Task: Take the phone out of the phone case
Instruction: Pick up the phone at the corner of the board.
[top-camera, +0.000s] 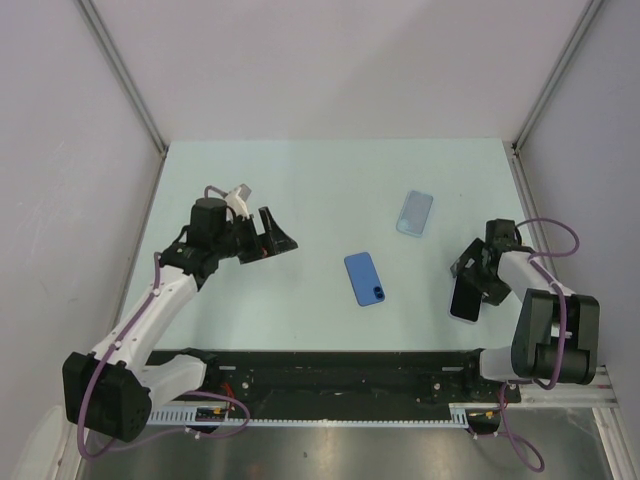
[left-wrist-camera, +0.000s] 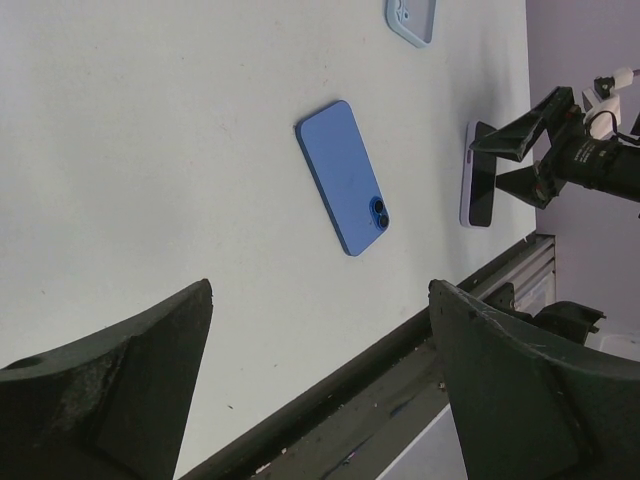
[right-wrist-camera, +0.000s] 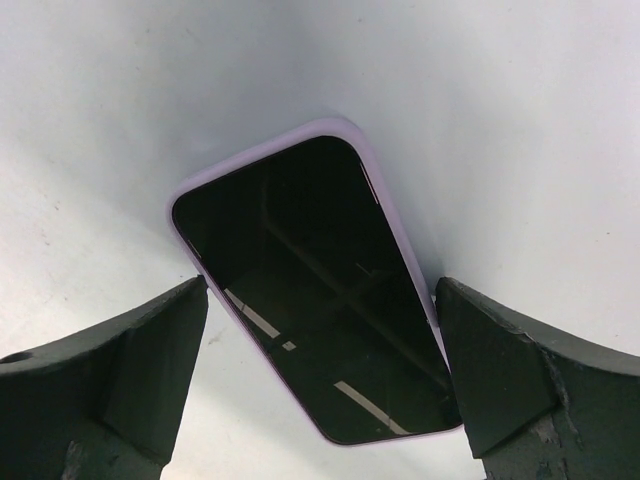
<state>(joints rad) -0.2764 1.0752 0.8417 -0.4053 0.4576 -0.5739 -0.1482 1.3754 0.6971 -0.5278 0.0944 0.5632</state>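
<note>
A black-screened phone (right-wrist-camera: 320, 290) in a lilac case (right-wrist-camera: 250, 160) lies screen up on the pale table, at the right in the top view (top-camera: 465, 300). My right gripper (right-wrist-camera: 320, 300) is open just above it. One finger stands on each long side, and the right one is close to the case edge. In the top view the right gripper (top-camera: 478, 272) sits over the phone's far end. My left gripper (top-camera: 270, 238) is open and empty above the table's left half. Its view (left-wrist-camera: 320, 290) shows the cased phone (left-wrist-camera: 480, 190) far off.
A blue phone (top-camera: 364, 278) lies face down mid-table, also in the left wrist view (left-wrist-camera: 345, 178). An empty light blue case (top-camera: 414, 212) lies behind it. The black rail (top-camera: 340, 365) runs along the near edge. Grey walls enclose the table.
</note>
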